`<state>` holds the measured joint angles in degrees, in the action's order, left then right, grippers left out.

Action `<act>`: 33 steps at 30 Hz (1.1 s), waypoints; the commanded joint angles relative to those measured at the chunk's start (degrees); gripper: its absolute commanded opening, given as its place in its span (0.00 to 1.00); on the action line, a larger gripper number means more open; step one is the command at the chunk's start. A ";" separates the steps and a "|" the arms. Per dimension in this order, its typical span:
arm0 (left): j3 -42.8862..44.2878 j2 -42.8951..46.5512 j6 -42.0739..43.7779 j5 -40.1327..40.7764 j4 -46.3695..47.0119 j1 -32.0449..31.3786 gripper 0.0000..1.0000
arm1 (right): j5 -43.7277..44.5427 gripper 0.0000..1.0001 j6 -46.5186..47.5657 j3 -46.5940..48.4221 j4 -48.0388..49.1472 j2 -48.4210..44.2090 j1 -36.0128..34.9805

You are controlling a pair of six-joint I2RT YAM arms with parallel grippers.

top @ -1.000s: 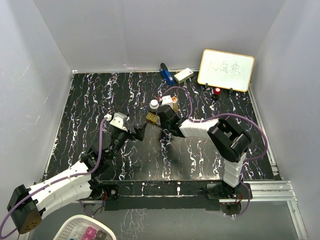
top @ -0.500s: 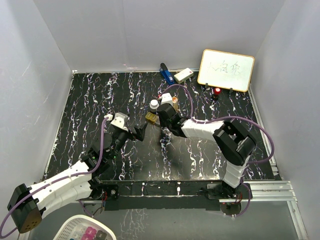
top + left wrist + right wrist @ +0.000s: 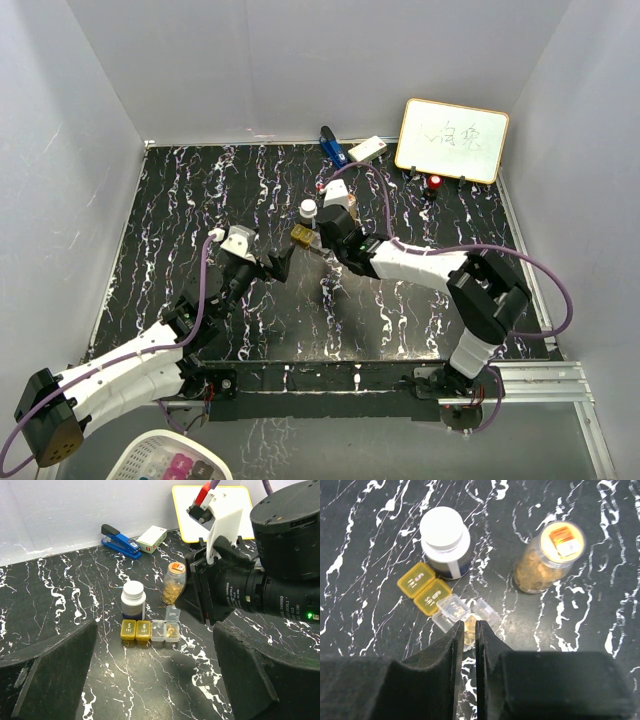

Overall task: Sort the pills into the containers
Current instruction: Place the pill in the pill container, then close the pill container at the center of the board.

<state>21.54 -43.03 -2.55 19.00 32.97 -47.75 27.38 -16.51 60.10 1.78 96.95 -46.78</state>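
Table (image 3: 180, 200): black, white-veined, matte.
Left gripper (image 3: 155, 645): spread wide, empty.
Right gripper (image 3: 465, 630): nearly pinched together (pill held? unclear).
Amber bottle (image 3: 547, 560): translucent, pill-filled, mid-table.
Dark bottle (image 3: 445, 542): round white cap, just beside the box.
Pill box (image 3: 427, 592): oblong, yellow lids, clear cells open, under the right tips.

Table (image 3: 200, 200): black, white marble veining. Dark bottle (image 3: 133, 600): white cap, white strip on the label. Amber bottle (image 3: 173, 584): golden contents, orange lid. Pill box (image 3: 150, 630): two yellow-gold lids, other sections clear. Stapler (image 3: 120, 541) blue. Whiteboard (image 3: 452, 140): white, yellow frame.
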 commanded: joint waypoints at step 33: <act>0.34 0.46 0.56 0.51 1.29 -0.03 0.99 | -8.56 0.08 0.05 5.48 5.89 7.73 9.26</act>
<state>21.54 -43.09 -2.52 19.00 32.95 -47.75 20.56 -15.57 63.55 3.75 104.99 -37.65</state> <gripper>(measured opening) 0.986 0.085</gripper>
